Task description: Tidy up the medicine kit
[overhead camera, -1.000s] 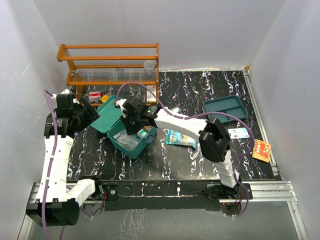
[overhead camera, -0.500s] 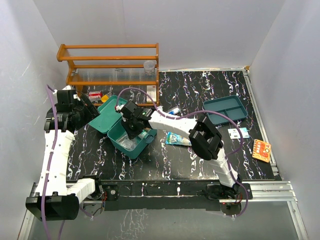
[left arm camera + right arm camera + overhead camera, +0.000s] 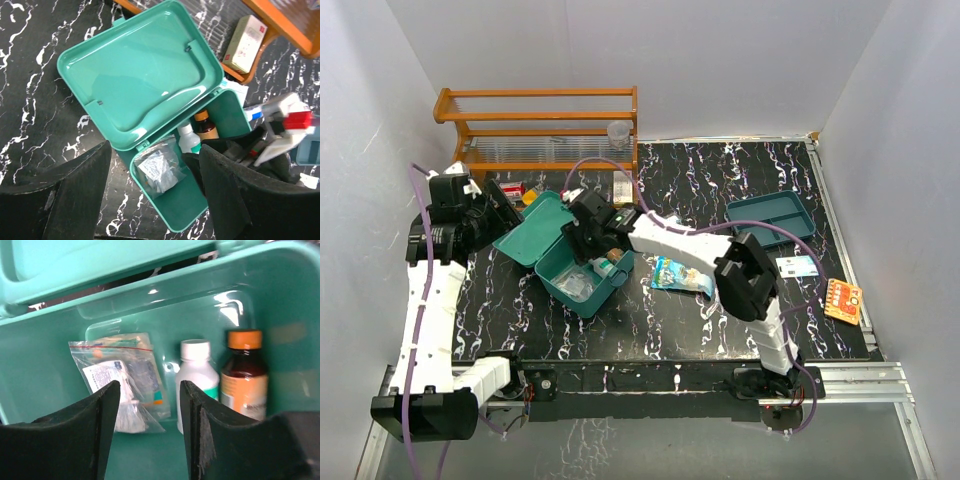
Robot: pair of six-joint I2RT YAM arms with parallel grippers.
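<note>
- At the left of the counter [image 3: 720, 180], our left jaws stand wide apart and empty, above the open lid [image 3: 135, 85].
- Left of centre, before the wooden rack [image 3: 540, 120], the medicine kit [image 3: 590, 305] holds a plastic bag [image 3: 125, 380], a white bottle [image 3: 196, 380] and a brown bottle [image 3: 243, 377].
- Our right jaws, parted and holding nothing, reach inside it.
- Further right lie a pouch [image 3: 680, 275] and a teal tray [image 3: 772, 217].

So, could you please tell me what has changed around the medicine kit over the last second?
The right gripper opened its fingers over the medicine kit, and nothing sits between them now. The left gripper shifted slightly by the lid, fingers open. The kit, the divided tray and the blue pouch stayed put.
</note>
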